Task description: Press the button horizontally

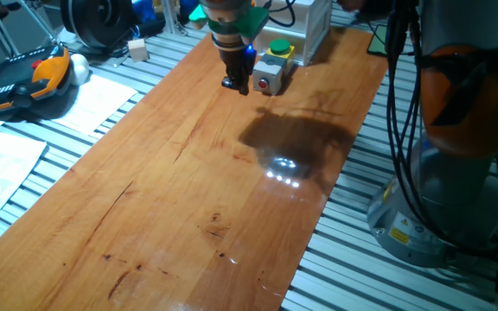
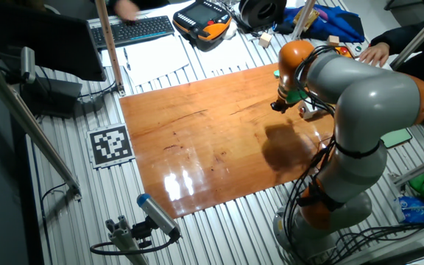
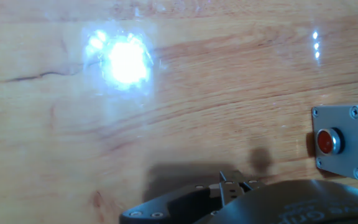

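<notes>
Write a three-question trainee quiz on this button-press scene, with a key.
1. True or false: the gripper is already touching the red button.
2. What colour is the button on top of the button box? A) green B) blue C) white
3. Fill in: the box rests on a ____ tabletop.

Key: 1 false, the hand view shows bare wood between them; 2 A; 3 wooden.

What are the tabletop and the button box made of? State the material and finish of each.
Tabletop: apparently wood with a glossy varnish; grain lines show and lamps reflect brightly. Button box: grey, matte, probably plastic or painted metal, with corner screws; the red button has a shiny ring.
</notes>
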Robot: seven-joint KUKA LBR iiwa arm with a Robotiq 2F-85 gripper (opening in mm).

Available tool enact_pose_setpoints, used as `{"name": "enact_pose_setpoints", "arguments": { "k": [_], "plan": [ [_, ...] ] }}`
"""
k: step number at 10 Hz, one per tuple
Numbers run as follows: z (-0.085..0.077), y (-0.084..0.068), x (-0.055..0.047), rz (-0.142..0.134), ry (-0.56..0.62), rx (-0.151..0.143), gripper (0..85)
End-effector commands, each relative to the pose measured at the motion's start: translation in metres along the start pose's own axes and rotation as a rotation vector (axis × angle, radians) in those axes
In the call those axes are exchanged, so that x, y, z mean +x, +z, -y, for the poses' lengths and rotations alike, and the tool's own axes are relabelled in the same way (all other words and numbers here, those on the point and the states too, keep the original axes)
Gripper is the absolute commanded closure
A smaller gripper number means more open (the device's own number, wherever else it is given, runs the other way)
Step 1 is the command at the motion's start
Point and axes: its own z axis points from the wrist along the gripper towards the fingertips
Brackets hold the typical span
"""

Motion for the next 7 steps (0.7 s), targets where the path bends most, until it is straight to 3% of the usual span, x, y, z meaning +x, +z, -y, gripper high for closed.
{"name": "enact_pose_setpoints", "arguments": {
  "k": [1,3,7],
  "plan": [
    [0.0002,0.0,0.0001,0.006,-0.002,-0.002,85.0],
    [0.0003,0.0003,-0.0007,0.02,-0.003,0.005,85.0],
    [0.0001,0.0008,0.0,-0.006,-0.009,0.005,85.0]
  ]
}}
